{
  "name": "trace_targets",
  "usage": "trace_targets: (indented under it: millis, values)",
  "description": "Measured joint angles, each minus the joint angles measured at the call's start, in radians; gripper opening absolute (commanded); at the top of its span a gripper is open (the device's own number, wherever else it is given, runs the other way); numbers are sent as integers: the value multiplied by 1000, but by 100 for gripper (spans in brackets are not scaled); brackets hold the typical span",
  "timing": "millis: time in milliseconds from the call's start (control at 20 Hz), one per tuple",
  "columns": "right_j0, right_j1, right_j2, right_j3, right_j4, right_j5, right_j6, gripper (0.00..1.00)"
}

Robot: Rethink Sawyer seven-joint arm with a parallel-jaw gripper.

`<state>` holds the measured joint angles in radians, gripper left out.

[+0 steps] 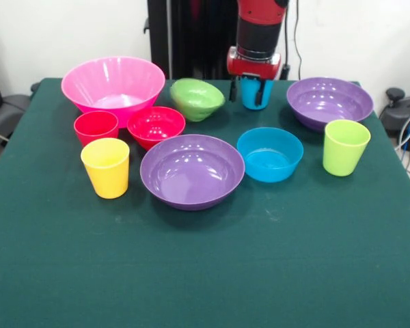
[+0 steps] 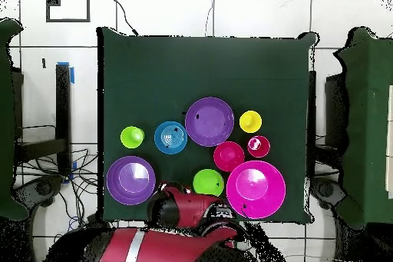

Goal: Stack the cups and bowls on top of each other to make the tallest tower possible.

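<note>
Currently the gripper (image 1: 251, 91) is at the upright blue plastic tumbler (image 1: 255, 94), fingers (image 1: 264, 93) close to it; whether they grip it I cannot tell. Beside that tumbler, the small green plastic bowl (image 1: 197, 99) sits tilted. Nothing is stacked. Front of the green-clothed desk (image 1: 205, 273) lies open.

Your red and black arm (image 1: 260, 31) comes straight down from the top of the front view, wrist vertical. The gripper (image 1: 251, 91) points at the table, its two dark fingers (image 1: 234, 89) spread, one left of the blue cup (image 1: 254, 94), the other in front of it. From overhead, the arm (image 2: 188, 209) reaches in from the base edge.
</note>
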<state>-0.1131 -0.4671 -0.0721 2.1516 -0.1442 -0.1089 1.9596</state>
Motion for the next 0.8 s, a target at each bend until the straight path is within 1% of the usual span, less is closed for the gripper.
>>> trace_targets:
  millis: [450, 600, 650, 800]
  values:
    - [4, -32, -36, 37, -17, 0, 0, 100]
    - [23, -60, -71, 38, -27, 0, 0, 100]
    - [43, -79, -99, 34, -35, 0, 0, 100]
    - [64, -113, -127, 27, -52, 0, 0, 100]
